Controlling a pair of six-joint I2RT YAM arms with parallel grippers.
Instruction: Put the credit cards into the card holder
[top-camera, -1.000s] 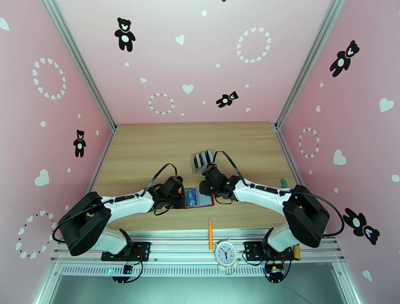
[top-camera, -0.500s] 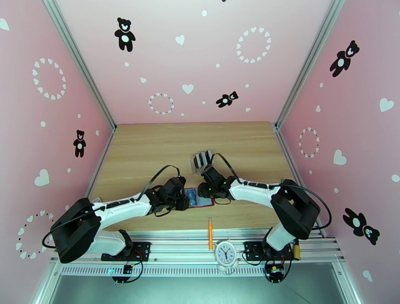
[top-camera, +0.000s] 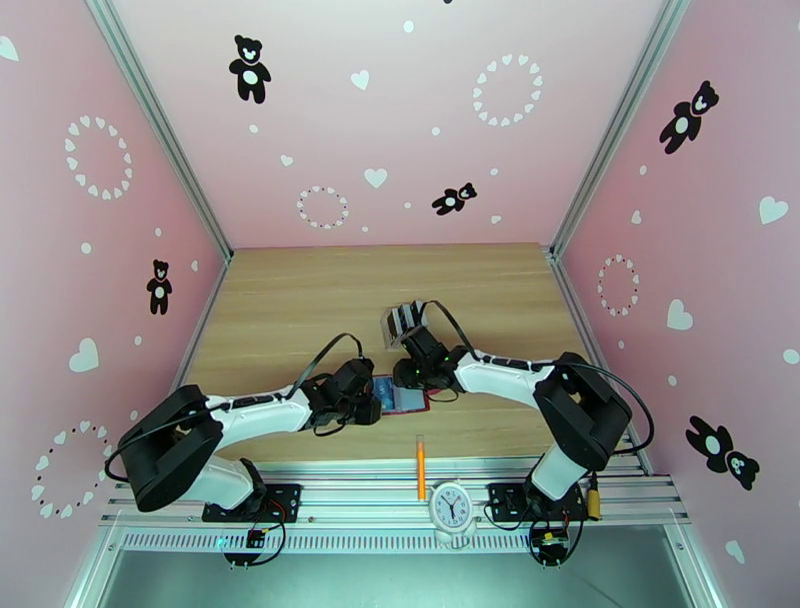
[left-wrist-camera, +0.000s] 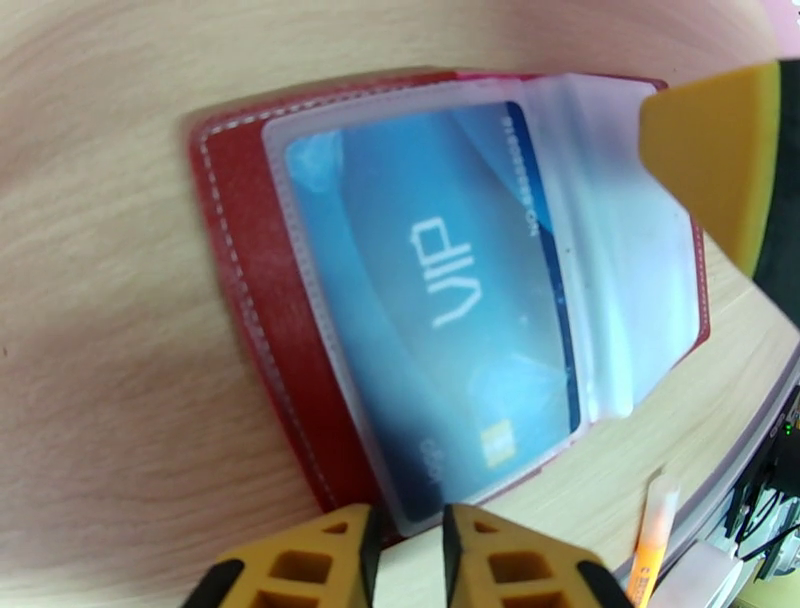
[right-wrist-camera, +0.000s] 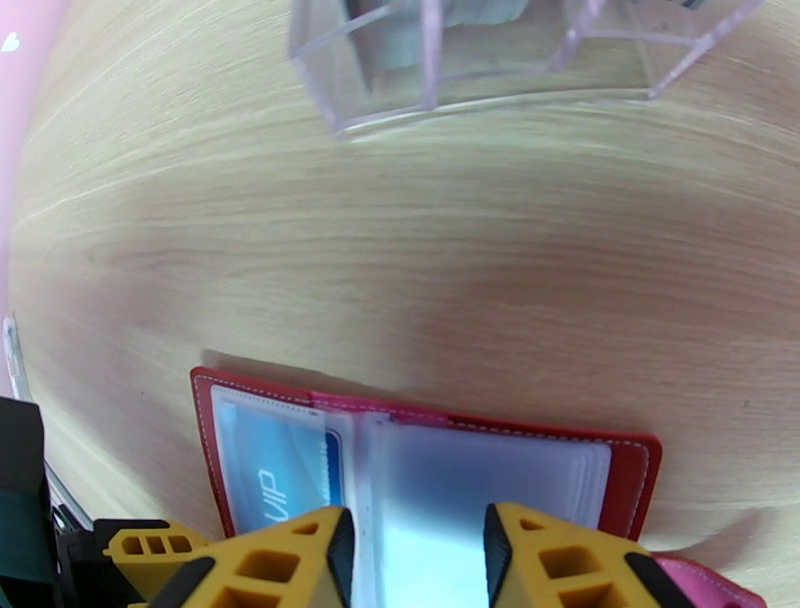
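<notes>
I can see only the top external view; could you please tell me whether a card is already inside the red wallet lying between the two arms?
Observer: Yes. The left wrist view shows a blue plastic card printed VIP inside a clear pocket of the red leather-like folding wallet, which lies open on the wooden table.
Operator: Thank you. How does the right tool stand?
Observer: The right tool is open, and a clear pocket leaf of the wallet shows between its fingers.
Operator: And the left tool?
Observer: The left tool has its fingers narrowly apart at the pocket's corner; I cannot tell whether it pinches it.
</notes>
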